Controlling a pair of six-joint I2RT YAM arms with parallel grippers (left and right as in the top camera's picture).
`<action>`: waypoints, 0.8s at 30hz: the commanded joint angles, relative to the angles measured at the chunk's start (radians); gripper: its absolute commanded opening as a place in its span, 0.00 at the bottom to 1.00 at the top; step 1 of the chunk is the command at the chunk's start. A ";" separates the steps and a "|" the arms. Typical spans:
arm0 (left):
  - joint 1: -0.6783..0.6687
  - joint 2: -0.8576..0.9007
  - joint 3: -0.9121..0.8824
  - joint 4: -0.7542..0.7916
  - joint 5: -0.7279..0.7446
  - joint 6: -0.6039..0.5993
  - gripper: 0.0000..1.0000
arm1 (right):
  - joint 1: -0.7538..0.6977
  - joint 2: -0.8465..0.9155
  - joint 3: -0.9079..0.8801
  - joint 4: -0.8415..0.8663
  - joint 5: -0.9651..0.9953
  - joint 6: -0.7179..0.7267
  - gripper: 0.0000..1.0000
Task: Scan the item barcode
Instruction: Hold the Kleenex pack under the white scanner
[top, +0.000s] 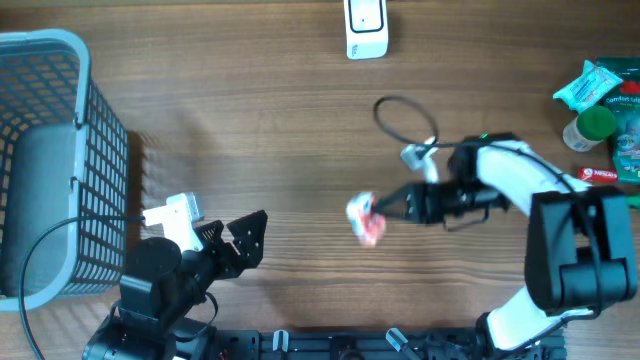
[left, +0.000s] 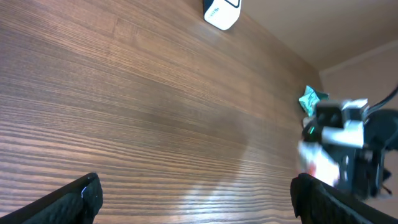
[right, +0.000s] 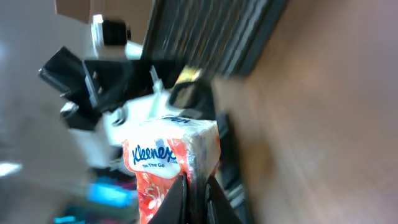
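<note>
Finding: the right gripper (top: 380, 212) is closed on a small red-and-white plastic-wrapped Kleenex tissue pack (top: 365, 219). Its two dark fingers (right: 177, 200) pinch the pack's lower edge. In the right wrist view the pack's printed Kleenex face is turned toward the camera.

Seen from overhead, the pack is over the brown wood-grain table (top: 250, 120), somewhat right of centre. The white box-shaped barcode scanner (top: 366, 28) sits at the table's far edge, well apart from the pack.

The left gripper (top: 247, 236) has its jaws spread wide with nothing between them. It is near the front left of the table, beside the pale blue wire-mesh basket (top: 100, 130).

A black cable loop (top: 378, 112) on the right arm's wrist hangs above the table. Green packets (top: 590, 85) and a green-capped bottle (top: 592, 125) sit at the right edge.
</note>
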 joint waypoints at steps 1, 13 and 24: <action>-0.006 0.000 0.001 0.002 -0.006 0.020 1.00 | -0.065 -0.019 0.103 0.271 -0.005 0.230 0.05; -0.006 0.000 0.001 0.002 -0.006 0.020 1.00 | -0.036 -0.019 0.293 0.977 0.640 0.951 0.04; -0.006 0.000 0.001 0.002 -0.006 0.020 1.00 | 0.161 -0.008 0.406 1.126 1.470 0.801 0.04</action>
